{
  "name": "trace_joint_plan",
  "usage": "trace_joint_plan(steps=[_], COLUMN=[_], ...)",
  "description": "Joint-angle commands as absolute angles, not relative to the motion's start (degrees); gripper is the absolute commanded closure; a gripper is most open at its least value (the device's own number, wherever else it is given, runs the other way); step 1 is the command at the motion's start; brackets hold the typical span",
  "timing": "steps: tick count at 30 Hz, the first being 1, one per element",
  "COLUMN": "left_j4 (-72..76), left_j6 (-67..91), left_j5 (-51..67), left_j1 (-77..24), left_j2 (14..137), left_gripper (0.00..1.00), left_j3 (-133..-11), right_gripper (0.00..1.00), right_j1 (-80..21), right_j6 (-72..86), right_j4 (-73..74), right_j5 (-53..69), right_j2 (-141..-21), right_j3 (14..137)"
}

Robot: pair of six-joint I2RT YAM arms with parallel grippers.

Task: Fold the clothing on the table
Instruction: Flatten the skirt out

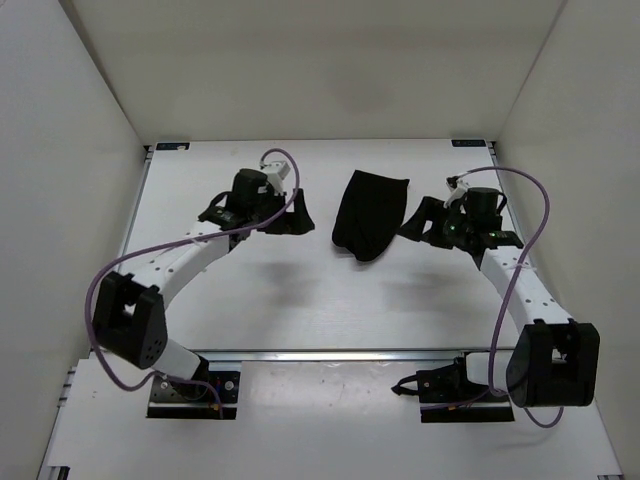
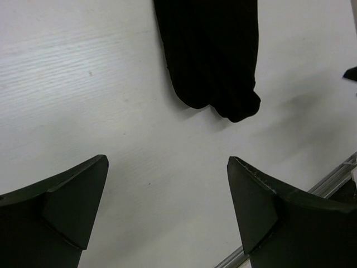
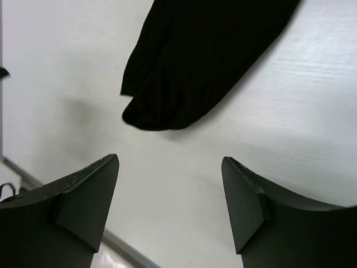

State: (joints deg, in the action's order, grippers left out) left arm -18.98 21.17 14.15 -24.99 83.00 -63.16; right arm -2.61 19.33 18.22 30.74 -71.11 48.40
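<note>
Your two arms are flanking the clothing (image 1: 370, 213) on the white counter (image 1: 300, 300). The black garment is lying in a compact bundle a little toward 12 o'clock from the counter's middle. In the top view its long axis is running roughly from 1 o'clock to 7 o'clock, with the broader end at the far side and the rounded, narrower end pointing toward you.

Your left gripper (image 1: 293, 220) is hovering at the garment's 9 o'clock, apart from the fabric, with bare counter showing between them. Through its wrist camera the left gripper (image 2: 167, 161) is standing with its jaws spread wide and nothing between them. The clothing (image 2: 209, 50) is lying ahead at 12 o'clock, its bunched end hanging toward the open gap without reaching it.

Your right gripper (image 1: 418, 226) is sitting at the garment's 3 o'clock, just beside the fabric's edge. Its wrist view is showing the right gripper (image 3: 170, 159) with its jaws also wide apart and holding nothing. The clothing (image 3: 206, 56) is filling the upper part of that view, with a strip of white counter (image 3: 312, 111) lying between cloth and fingertips.

The aluminium rail (image 1: 330, 353) is running along the counter's 6 o'clock edge. White side walls (image 1: 60, 150) are closing in the scene at 9 and 3 o'clock. Purple cables (image 1: 120, 270) are looping along both arms.
</note>
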Motion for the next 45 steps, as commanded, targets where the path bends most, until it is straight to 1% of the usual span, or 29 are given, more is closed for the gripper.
trace_joint_plan(steps=[1, 7, 14, 17, 20, 25, 28, 30, 32, 33, 34, 35, 37, 38, 40, 41, 43, 45], left_j4=[-14.07, -8.1, -0.62, -1.14, -1.14, -3.77, -4.92, -4.75, -5.35, -5.1, -5.53, -5.36, -5.45, -5.19, -5.45, -6.06, -7.03, -7.73], left_j6=[22.23, 24.25, 28.74, 29.0, 29.44, 29.01, 28.57, 28.65, 28.13, 27.78, 27.77, 27.77, 29.17, 29.44, 30.06, 30.32, 29.45, 29.45], left_j5=[15.55, 15.12, 15.29, 15.38, 15.21, 12.4, 11.69, 11.6, 11.25, 11.08, 11.16, 11.34, 12.3, 13.78, 14.41, 15.2, 14.42, 14.15], left_j1=[-28.91, -31.99, -32.96, -34.27, -35.24, -35.77, -35.95, -35.6, -35.51, -35.94, -35.95, -36.03, -35.95, -36.12, -36.21, -35.95, -36.3, -35.86], left_j2=[87.26, 97.89, 105.55, 108.09, 110.12, 112.85, 113.47, 113.91, 114.26, 114.69, 115.05, 115.66, 116.98, 117.16, 118.38, 119.08, 119.44, 119.36], left_gripper=[0.01, 0.01, 0.1, 0.1, 0.12, 0.21, 0.26, 0.33, 0.38, 0.42, 0.44, 0.46, 0.54, 0.57, 0.73, 0.79, 0.99, 1.0], left_j3=[-64.33, -66.27, -70.92, -73.99, -75.32, -76.55, -76.38, -76.12, -76.46, -76.99, -77.51, -77.78, -78.83, -79.27, -80.15, -80.77, -81.82, -81.91], right_gripper=[0.29, 0.3, 0.3, 0.29, 0.28, 0.26, 0.27, 0.28, 0.32, 0.36, 0.44, 0.47, 0.58, 0.63, 0.91, 1.0, 1.0, 1.0], right_j1=[-1.32, -4.12, -7.91, -9.75, -11.6, -13.97, -15.02, -15.73, -15.99, -16.26, -16.09, -16.43, -15.74, -15.65, -15.12, -14.86, -14.5, -13.54], right_j6=[16.79, 19.07, 18.63, 19.33, 19.34, 18.19, 17.49, 17.31, 16.88, 16.44, 16.44, 15.91, 15.91, 15.65, 15.29, 15.38, 15.03, 14.68], right_j4=[18.37, 15.56, 15.56, 13.98, 13.97, 16.78, 18.89, 19.07, 19.6, 20.82, 20.92, 21.61, 22.32, 22.67, 22.59, 22.41, 22.24, 22.15], right_j5=[27.78, 27.94, 28.21, 27.77, 26.64, 24.17, 23.12, 22.77, 21.89, 21.28, 20.83, 20.83, 21.53, 21.71, 21.71, 21.71, 21.71, 21.1], right_j2=[-72.68, -77.95, -81.56, -82.97, -87.08, -95.08, -99.56, -101.85, -103.0, -103.62, -104.41, -105.46, -106.6, -107.05, -106.96, -106.88, -106.53, -106.18], right_j3=[48.08, 49.57, 52.64, 53.43, 56.06, 62.48, 66.97, 68.81, 69.87, 70.57, 70.92, 71.01, 71.19, 71.19, 70.67, 70.49, 70.49, 70.84])
